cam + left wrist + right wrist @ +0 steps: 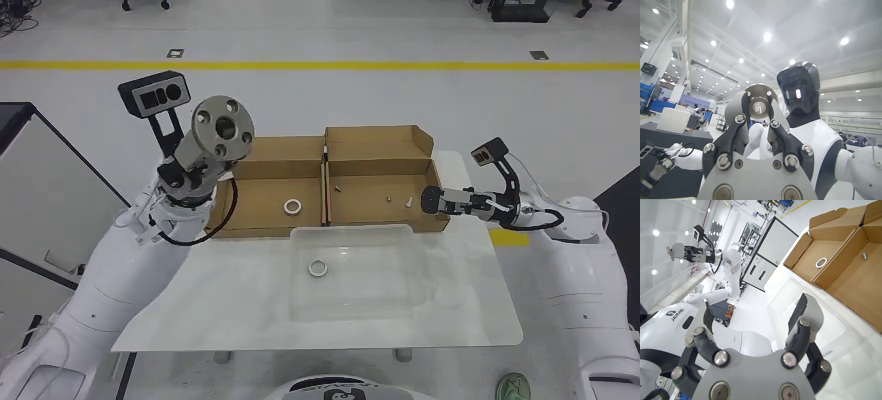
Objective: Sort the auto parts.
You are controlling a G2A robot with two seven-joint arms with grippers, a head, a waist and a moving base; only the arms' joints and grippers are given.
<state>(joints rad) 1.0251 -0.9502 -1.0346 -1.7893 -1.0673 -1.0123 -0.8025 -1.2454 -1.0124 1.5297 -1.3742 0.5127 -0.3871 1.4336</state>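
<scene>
My left pincer [757,106] is closed on a metal flanged hub [759,90], raised high on my left side, well above the table [480,300] and the boxes. My fingers [735,108] clamp the short cylindrical neck from both sides. The round flange with its bolt holes stands just beyond the fingertips.

I judge the part to be solid metal: heavy for its size, fully stiff and not fragile, but smooth and probably slippery against my pads. The neck is the right place to hold it. The flange acts as a shoulder that stops it sliding out one way, whereas the thin flange rim would give poor purchase. Its weight sits out past my tips, so it could pivot in the grip on a fast swing. A drop from up here might dent a cardboard floor or crack the tray.

My right pincer [755,299] is spread wide and empty, over the table just beside the outer wall of the right cardboard box [380,145]. That box holds a few small bolts [388,199], and the left cardboard box [270,150] holds one pale ring [292,207]. A second ring [318,268] lies flat in the clear plastic tray [350,232] nearer me. It looks thin and light, so I would pinch it across its rim.
</scene>
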